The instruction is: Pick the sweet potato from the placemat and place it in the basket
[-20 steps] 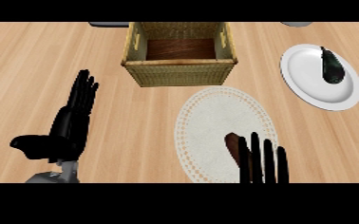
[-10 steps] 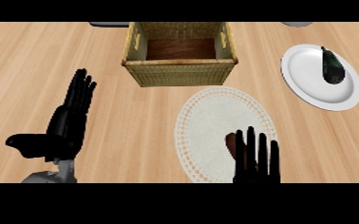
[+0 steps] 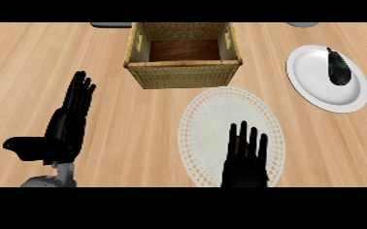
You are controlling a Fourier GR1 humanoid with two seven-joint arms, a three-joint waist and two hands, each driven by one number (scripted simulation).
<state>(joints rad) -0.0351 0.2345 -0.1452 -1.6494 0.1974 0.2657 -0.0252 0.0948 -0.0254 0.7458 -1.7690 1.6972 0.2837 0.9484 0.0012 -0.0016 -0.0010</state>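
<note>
A round white placemat lies on the wooden counter in front of a wicker basket, whose brown floor is bare. My right hand lies flat over the placemat's lower right part, fingers straight and pointing away from me. It covers the sweet potato; only faint brown slivers show between the fingers. The hand is open and not curled round anything. At the left of the view my left hand rests open over the counter, fingers up, well away from the placemat and basket.
A white plate at the right holds a dark elongated vegetable. Two grey things peek in at the far edge. Bare wood lies between my left hand and the placemat.
My right hand has slid left over the placemat and now covers the sweet potato, which showed beside its fingers before. The left hand has barely moved.
</note>
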